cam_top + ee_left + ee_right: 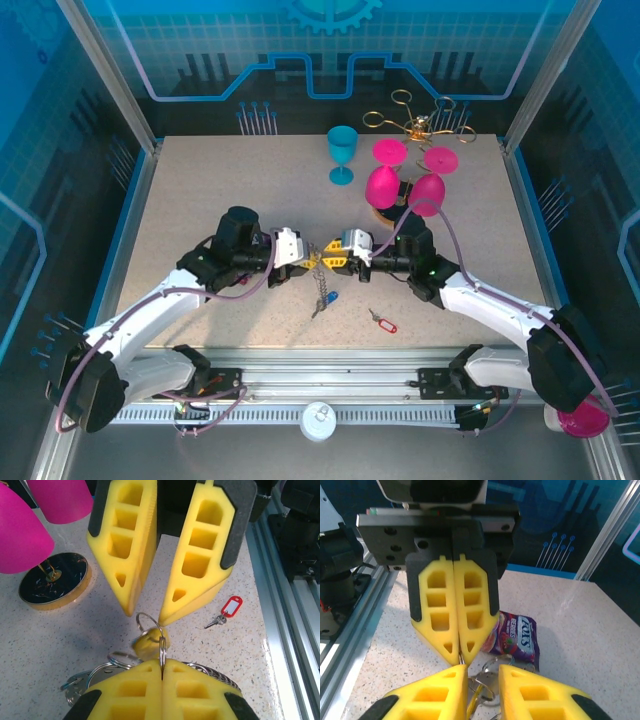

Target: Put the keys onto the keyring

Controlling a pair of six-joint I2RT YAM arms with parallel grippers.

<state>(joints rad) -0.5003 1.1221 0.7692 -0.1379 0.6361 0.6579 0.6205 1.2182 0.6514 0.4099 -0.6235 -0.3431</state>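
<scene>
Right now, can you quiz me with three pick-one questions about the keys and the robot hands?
1. Where is the red key?
A in a goblet
B on the table
C on the gold rack

2. What colour are the fingers?
A green
B yellow
C white

3. How is the left gripper?
A wide open
B holding a candy bag
C shut on a ring

Answers:
1 B, it lies flat on the speckled top.
2 B, all four foam fingers are yellow.
3 C, its fingers meet with the thin ring pinched between them.
</scene>
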